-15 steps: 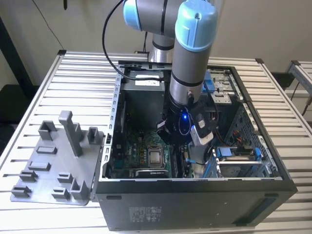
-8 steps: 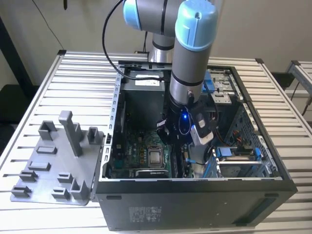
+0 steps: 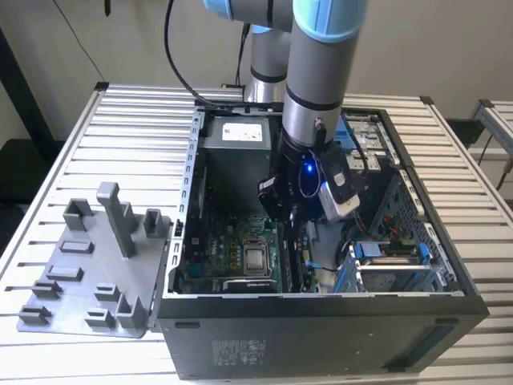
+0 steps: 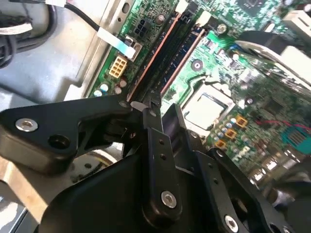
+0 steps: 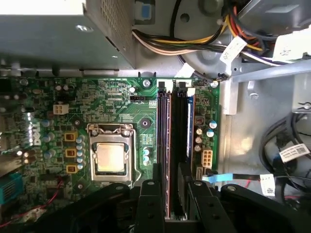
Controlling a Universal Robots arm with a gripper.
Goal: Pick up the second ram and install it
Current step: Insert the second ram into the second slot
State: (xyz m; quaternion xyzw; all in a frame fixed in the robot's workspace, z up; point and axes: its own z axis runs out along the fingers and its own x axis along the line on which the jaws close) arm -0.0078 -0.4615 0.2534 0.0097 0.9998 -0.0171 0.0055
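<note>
Now tool narrowly astride the second ram edge, seated between crowded motherboard slots.

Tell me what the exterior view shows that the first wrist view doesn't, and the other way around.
Exterior view: the whole open computer case on the slatted table, the robot arm reaching into it, and the grey plastic fixture to the exterior view's left of the case.

First wrist view: the memory slots up close, with the gripper directly over them, and a bundle of coloured wires.

Both: the green motherboard and its processor socket.
</note>
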